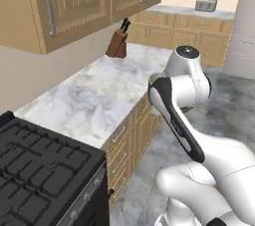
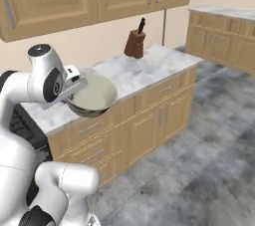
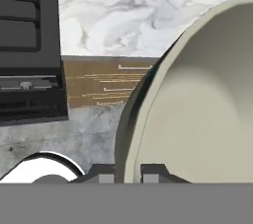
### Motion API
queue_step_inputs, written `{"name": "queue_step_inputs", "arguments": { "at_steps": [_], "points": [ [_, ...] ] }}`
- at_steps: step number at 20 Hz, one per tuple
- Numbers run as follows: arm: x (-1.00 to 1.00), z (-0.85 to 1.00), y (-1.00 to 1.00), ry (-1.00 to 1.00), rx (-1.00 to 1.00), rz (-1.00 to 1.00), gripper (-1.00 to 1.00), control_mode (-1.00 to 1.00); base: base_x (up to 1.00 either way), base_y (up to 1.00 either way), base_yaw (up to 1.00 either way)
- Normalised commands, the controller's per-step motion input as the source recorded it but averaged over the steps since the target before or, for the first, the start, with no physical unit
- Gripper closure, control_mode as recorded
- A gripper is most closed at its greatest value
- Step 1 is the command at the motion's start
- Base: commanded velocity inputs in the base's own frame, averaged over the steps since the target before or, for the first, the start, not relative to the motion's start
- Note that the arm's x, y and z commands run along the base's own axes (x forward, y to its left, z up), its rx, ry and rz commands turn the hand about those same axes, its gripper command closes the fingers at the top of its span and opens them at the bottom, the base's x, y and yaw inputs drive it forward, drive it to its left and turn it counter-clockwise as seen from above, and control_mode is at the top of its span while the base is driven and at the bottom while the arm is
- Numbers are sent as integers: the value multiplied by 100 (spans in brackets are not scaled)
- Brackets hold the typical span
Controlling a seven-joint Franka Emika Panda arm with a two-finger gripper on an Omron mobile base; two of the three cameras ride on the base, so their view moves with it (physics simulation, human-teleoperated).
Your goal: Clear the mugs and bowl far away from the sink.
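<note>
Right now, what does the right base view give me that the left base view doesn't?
Right base alone: the bowl clamped by its rim in the gripper, held at the counter's front edge. Left base alone: a toaster on the far counter. Both: the black stove, the marble counter, knife block, upper cabinets and the arm.

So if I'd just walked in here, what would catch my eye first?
Probably the pale bowl held up in the air by the gripper, which is pinched on its rim at the front edge of the marble counter. After that, the wooden knife block standing at the back of that counter by the wall, and the black stove at the counter's near end.
</note>
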Motion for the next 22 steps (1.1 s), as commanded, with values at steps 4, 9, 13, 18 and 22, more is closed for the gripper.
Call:
{"name": "queue_step_inputs", "arguments": {
  "at_steps": [4, 9, 13, 18, 22],
  "points": [
    [0, 0, 0, 0, 0, 0, 100, 100, -100, 0, 68],
    [0, 0, 0, 0, 0, 0, 100, 100, -100, 23, 55],
    [0, 0, 0, 0, 0, 0, 100, 100, -90, 93, 45],
    [0, 0, 0, 0, 0, 0, 100, 100, -62, 100, 38],
    [0, 0, 0, 0, 0, 0, 100, 100, -20, 100, 36]
  ]
}}
